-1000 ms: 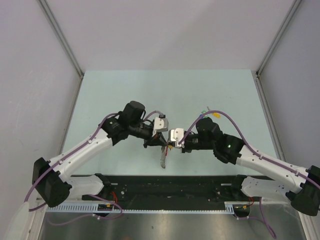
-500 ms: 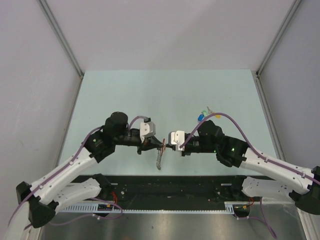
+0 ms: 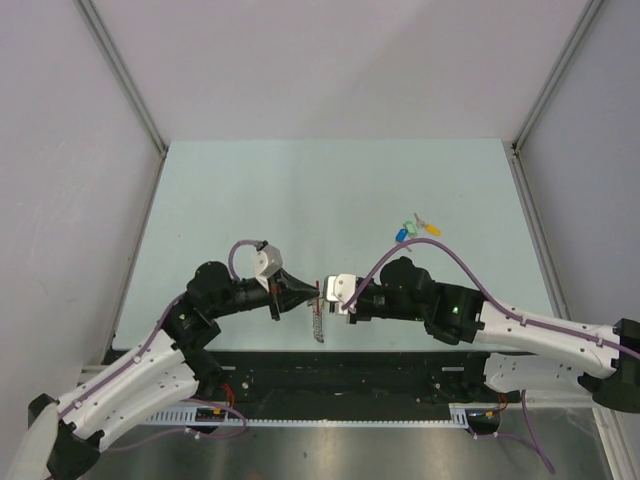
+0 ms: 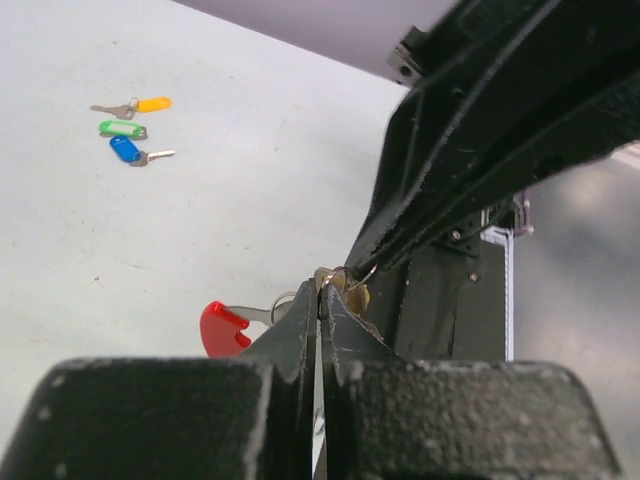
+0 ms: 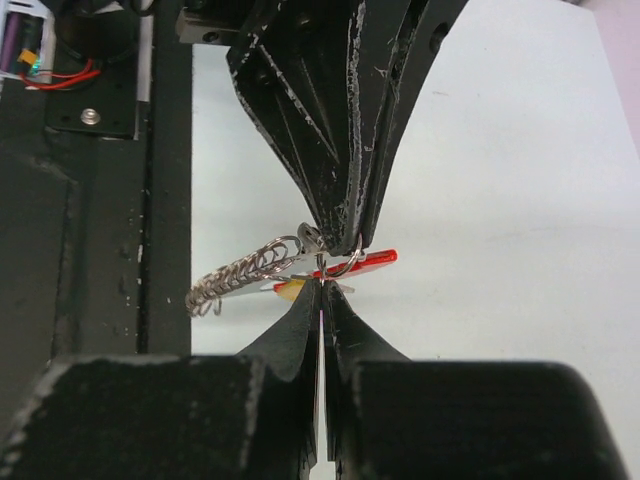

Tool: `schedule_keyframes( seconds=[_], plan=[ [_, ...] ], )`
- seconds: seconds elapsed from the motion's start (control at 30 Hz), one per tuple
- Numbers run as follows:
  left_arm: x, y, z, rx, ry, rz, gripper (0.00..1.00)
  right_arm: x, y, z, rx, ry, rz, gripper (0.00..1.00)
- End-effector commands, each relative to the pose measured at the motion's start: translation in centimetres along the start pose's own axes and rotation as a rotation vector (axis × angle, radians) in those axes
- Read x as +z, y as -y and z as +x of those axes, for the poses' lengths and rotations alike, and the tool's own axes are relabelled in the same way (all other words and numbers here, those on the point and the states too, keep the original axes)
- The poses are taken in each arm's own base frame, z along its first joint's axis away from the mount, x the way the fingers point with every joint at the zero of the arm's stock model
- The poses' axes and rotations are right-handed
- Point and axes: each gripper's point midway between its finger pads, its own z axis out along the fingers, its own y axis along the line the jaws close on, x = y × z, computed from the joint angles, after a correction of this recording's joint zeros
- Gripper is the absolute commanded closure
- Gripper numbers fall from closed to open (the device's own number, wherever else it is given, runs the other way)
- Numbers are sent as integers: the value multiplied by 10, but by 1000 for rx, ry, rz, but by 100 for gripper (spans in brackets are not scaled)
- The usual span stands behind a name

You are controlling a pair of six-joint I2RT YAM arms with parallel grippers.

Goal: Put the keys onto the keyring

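Note:
The keyring hangs between my two grippers near the table's front edge: its red part (image 5: 378, 258), a thin metal ring (image 5: 345, 263) and a silvery chain (image 5: 238, 273) that dangles down (image 3: 318, 322). My left gripper (image 4: 322, 286) and my right gripper (image 5: 321, 284) meet tip to tip, each shut on the ring. The red part (image 4: 222, 328) sticks out to the left in the left wrist view. A small yellowish piece (image 5: 290, 290) sits at the ring. Three keys lie loose on the table at the right: yellow (image 4: 152, 103), green (image 4: 122, 128) and blue (image 4: 125, 149), seen from above as a cluster (image 3: 415, 229).
The black base rail (image 3: 340, 375) with wiring runs just in front of the hanging chain at the near edge. Grey walls stand on both sides and at the back of the pale table (image 3: 300, 190).
The left arm has raised its gripper slightly and its jaws have closed on the ring. The meeting point of both grippers has shifted slightly toward the near edge.

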Motion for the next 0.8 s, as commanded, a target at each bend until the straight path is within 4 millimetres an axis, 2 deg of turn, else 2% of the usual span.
schedule_keyframes(
  seconds=[0.0, 0.03, 0.2, 0.33, 0.4, 0.53, 0.6, 0.73, 0.77],
  plan=[
    [1, -13, -48, -40, 244, -91, 100, 4, 7, -15, 14, 60, 81, 100],
    [0, -15, -42, -52, 254, -98, 100, 3, 11, -14, 15, 56, 103, 100],
    [-7, -13, -51, -129, 390, -108, 100, 4, 19, -18, 12, 76, 140, 100],
    [-10, -15, -56, -199, 496, -140, 100, 13, 19, -11, 11, 51, 148, 100],
    [-7, -13, -51, -228, 507, -142, 100, 14, 22, -8, 8, 37, 172, 100],
    [-9, -13, -62, -275, 601, -164, 100, 15, 27, -7, -7, 30, 192, 100],
    [-6, -7, -59, -297, 605, -136, 100, 15, 28, -7, -10, 27, 202, 100],
    [-2, -10, -62, -297, 603, -152, 99, 11, 31, -5, -26, 13, 219, 100],
    [1, -10, -55, -297, 568, -158, 100, 9, 34, -6, -37, 14, 228, 100]
  ],
)
